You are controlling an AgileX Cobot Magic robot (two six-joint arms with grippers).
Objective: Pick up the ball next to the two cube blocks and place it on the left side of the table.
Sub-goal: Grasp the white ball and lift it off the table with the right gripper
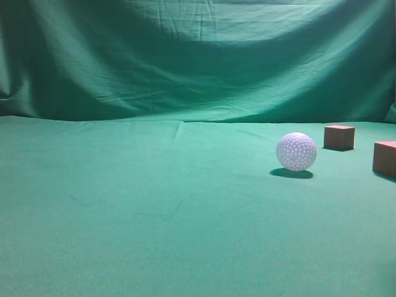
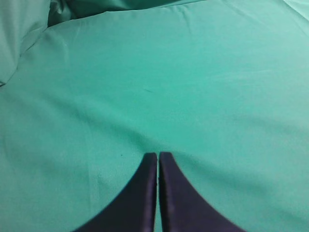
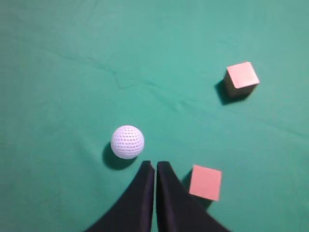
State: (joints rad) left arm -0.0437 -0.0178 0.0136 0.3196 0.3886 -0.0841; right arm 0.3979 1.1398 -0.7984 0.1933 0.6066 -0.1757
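The white dimpled ball (image 1: 296,151) rests on the green table (image 1: 154,210) at the right. It also shows in the right wrist view (image 3: 127,141). Two reddish-brown cube blocks stand to its right, one further back (image 1: 339,137) and one at the right edge of the view (image 1: 385,158). In the right wrist view one cube (image 3: 241,79) lies far right and the other (image 3: 205,182) sits beside my right gripper (image 3: 155,165), which is shut and empty above the cloth, just this side of the ball. My left gripper (image 2: 158,155) is shut and empty over bare cloth. Neither gripper shows in the exterior view.
A draped green backdrop (image 1: 198,55) rises behind the table. In the left wrist view the cloth (image 2: 159,82) has soft folds and the backdrop's edge (image 2: 29,29) shows at the top left.
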